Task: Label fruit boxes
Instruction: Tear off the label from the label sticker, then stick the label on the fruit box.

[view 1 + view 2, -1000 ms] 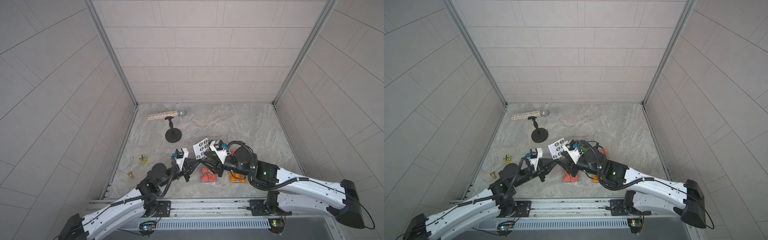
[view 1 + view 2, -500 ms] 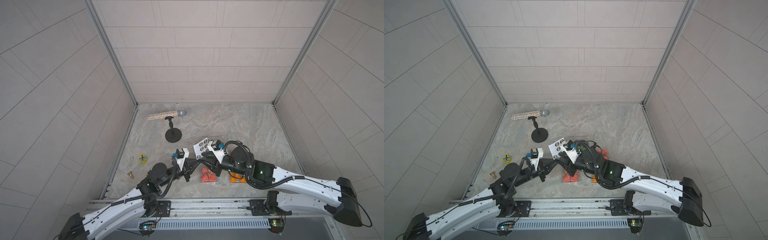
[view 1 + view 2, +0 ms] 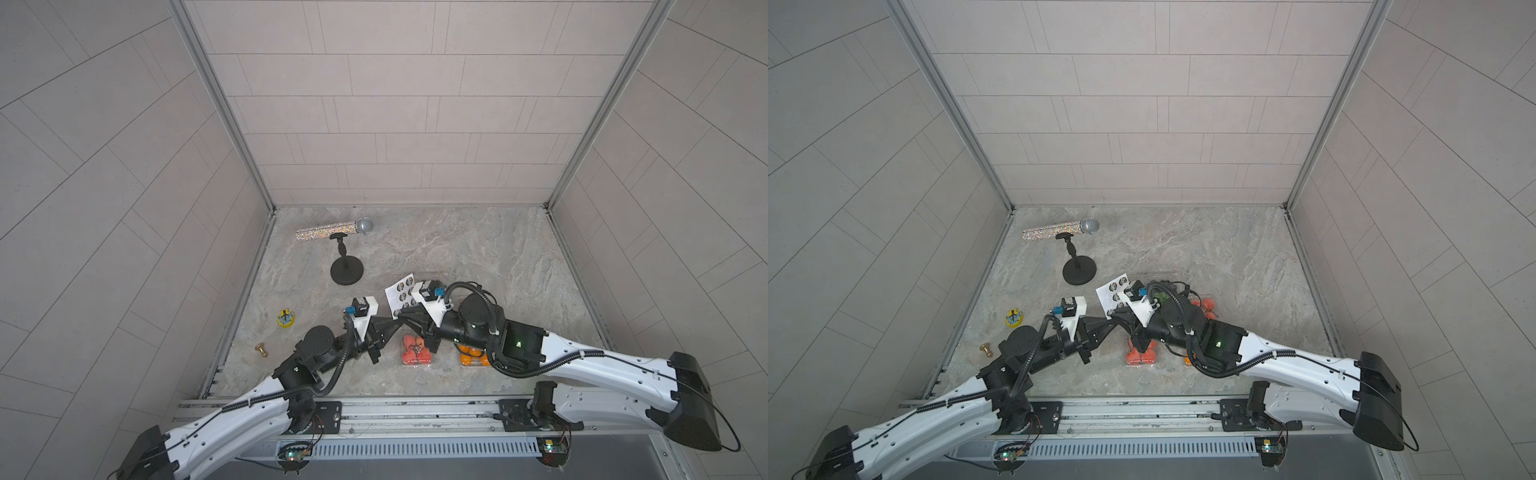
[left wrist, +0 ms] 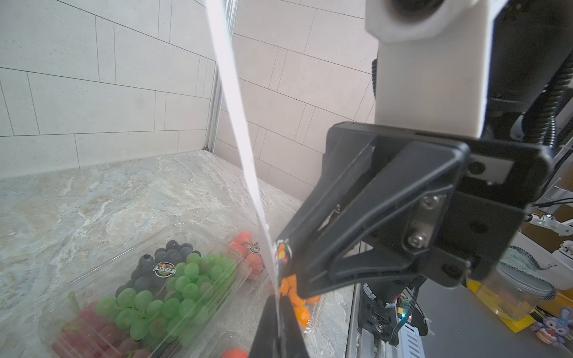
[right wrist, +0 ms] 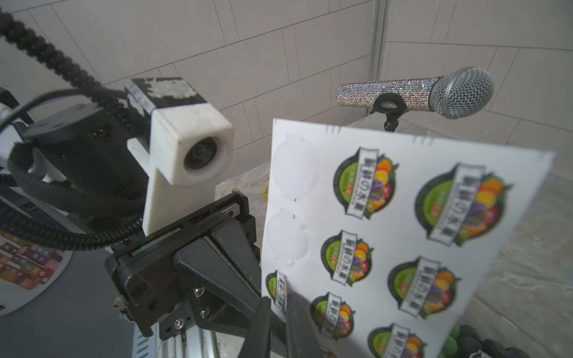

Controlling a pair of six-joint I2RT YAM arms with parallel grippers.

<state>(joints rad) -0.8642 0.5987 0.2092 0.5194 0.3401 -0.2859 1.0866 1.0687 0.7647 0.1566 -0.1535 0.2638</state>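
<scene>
Left gripper [image 4: 277, 313] clamps the sticker sheet [image 5: 403, 217]; right gripper [image 5: 279, 316] pinches one sticker [image 5: 277, 289] at its edge. The grape clamshell [image 4: 148, 279] looks flimsy, so I'd brace its rim.

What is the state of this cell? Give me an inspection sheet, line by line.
Surface: grey marbled tabletop.
Job's things: grape and dark-berry clamshell box bears a sticker. The red-fruit box and orange box lie near the front, and a second red-fruit box is partly hidden. The sticker sheet is held upright with two spots empty.
Clutter: glitter microphone on black stand, yellow toy, brass knob.
Grippers: left gripper shut on the sheet's edge; right gripper pinched at a sticker on the sheet's edge.
Cables: corrugated hose runs along the left wrist.
Surroundings: tiled walls, metal rail.
</scene>
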